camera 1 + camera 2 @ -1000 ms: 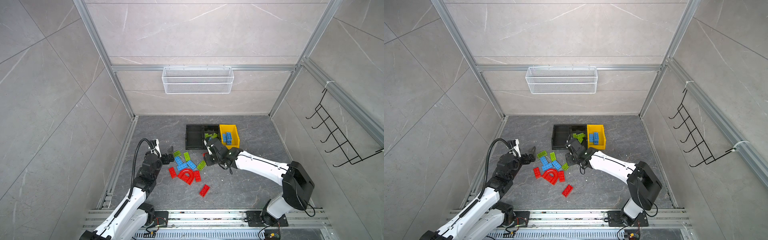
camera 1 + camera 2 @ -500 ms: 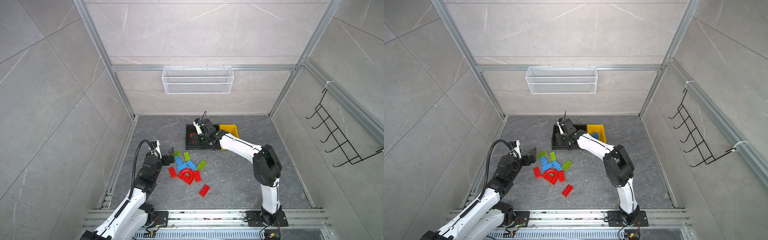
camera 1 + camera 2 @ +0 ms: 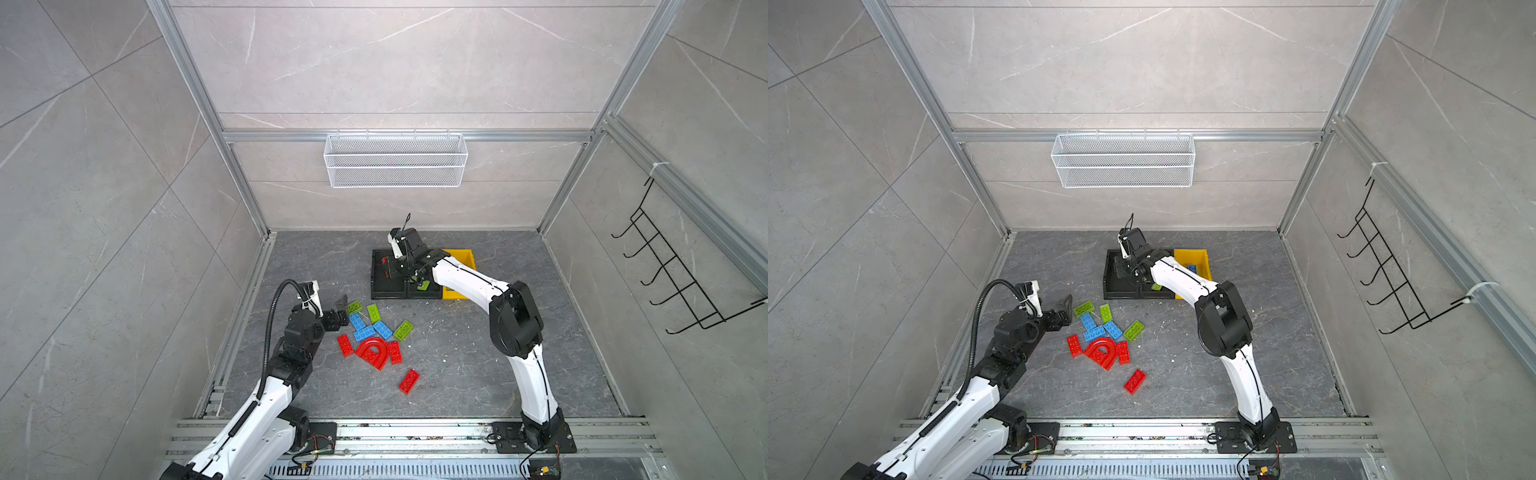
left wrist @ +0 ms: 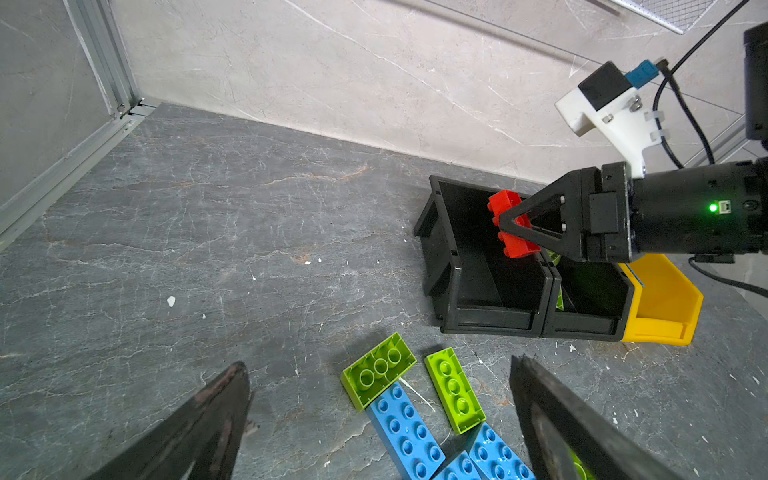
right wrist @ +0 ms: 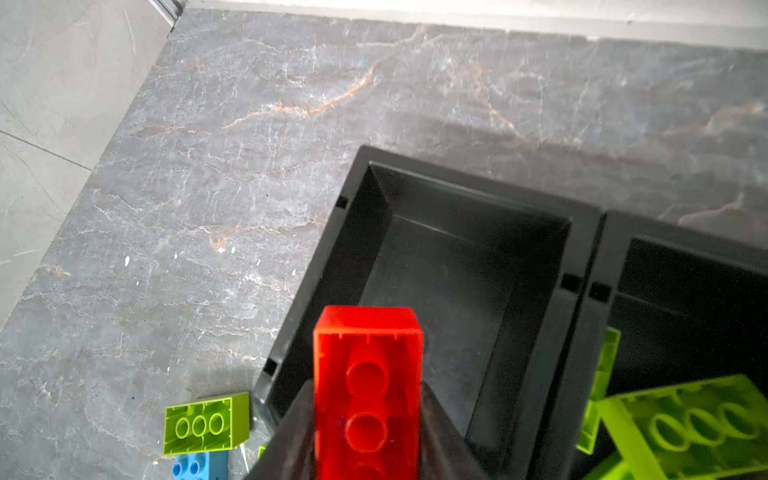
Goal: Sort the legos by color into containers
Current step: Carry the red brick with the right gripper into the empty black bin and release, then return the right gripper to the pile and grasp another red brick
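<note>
While hanging over the empty-looking end black bin (image 5: 469, 183), toward the tabletop's (image 3: 478, 374) far edge: red brick (image 5: 368, 374), clenched in right gripper (image 4: 509, 224). Possible on release, if off-centre: bounces off a wall or strays across the shared wall into neighbouring black bin (image 5: 681, 237) of green bricks (image 5: 681, 424). Bare tabletop beyond the bin's outer side. Left gripper (image 4: 378, 362) gaping beside loose pile (image 3: 380, 328), well apart.

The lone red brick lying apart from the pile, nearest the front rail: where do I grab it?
Come straight down on the red brick and pinch its two long sides at mid-length. It lies flat, studs up, diagonal, with nothing touching it, so both sides are free.
</note>
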You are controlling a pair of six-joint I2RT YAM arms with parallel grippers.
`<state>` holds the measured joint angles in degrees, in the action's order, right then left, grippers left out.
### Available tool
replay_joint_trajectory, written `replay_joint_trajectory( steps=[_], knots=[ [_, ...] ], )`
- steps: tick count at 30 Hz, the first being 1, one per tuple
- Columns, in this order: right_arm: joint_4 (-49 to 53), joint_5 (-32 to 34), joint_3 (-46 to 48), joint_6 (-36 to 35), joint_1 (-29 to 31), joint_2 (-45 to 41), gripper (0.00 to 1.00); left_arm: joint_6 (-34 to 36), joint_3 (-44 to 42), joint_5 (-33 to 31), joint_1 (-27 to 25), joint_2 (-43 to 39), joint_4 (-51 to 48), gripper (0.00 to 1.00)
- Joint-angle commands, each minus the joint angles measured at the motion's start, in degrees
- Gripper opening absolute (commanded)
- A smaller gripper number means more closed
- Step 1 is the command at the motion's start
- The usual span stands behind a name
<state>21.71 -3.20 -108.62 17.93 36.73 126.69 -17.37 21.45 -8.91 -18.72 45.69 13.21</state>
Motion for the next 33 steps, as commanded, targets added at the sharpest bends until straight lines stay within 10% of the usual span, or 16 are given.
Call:
replay_joint_trajectory(
  steps=[1,11,20,33],
  knots=[
    [4.4,0.9,-2.0,-1.7,0.1,-1.0,0.53,-0.2,0.7,-0.8,0.2,-0.7,1.2,1.0],
    [8.1,-0.5,18.3,0.1,2.4,-21.6,0.6,-0.2,0.4,-1.2,0.2,-2.1,0.9,1.0],
    [8.6,1.5,48.7,17.3,15.7,-43.6,0.61,-0.4,0.2,-1.1,0.2,-2.6,0.9,1.0],
    [3.1,-2.5,60.6,27.8,26.8,-43.6,0.63,0.1,0.3,-1.5,0.3,-1.2,1.2,1.0]
  ],
)
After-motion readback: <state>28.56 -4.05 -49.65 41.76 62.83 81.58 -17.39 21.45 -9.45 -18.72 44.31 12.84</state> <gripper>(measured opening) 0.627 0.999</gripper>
